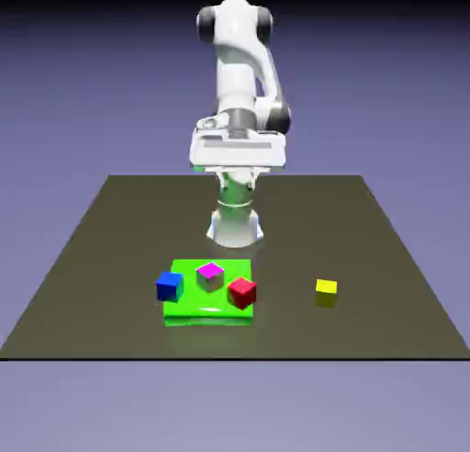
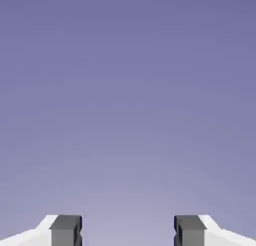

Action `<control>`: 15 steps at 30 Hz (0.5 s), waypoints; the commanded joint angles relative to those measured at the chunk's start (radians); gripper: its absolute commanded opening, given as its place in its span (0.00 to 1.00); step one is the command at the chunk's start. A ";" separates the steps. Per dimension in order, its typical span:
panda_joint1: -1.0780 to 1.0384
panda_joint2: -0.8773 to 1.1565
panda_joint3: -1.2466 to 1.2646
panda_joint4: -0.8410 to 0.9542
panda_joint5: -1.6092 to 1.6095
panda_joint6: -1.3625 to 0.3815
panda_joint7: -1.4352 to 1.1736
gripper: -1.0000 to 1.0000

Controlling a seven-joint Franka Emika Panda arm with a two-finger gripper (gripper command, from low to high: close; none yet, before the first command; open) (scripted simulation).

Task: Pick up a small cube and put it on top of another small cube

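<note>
The gripper is wide open and holds nothing: in the hand view its two grey fingertips stand far apart at the bottom edge, with only plain backdrop between and beyond them. In the exterior view the hand is folded up high, close to the arm's base around the middle of the table, and no cube is under it.

The yellow cube sits alone on the bare table, near the front and on the exterior view's right. It is well apart from the green pad, which lies left of it. On that pad rest the blue cube, the magenta cube and the red cube.

So the yellow cube lies nearer and to the exterior view's right of the hand, and far below it. I judge the coming move must swing the hand downward, then carry it out and down over that cube.
</note>
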State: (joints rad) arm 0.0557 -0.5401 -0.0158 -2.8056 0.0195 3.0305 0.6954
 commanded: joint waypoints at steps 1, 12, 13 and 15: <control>0.036 0.025 -0.013 0.004 0.016 -0.005 -0.038 0.50; 0.435 0.298 -0.157 0.044 0.194 -0.064 -0.454 0.50; 0.471 0.323 -0.170 0.048 0.211 -0.070 -0.492 0.50; 0.544 0.372 -0.197 0.055 0.243 -0.080 -0.567 0.50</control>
State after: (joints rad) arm 0.5993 -0.1679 -0.2125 -2.7505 0.2624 2.9503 0.1281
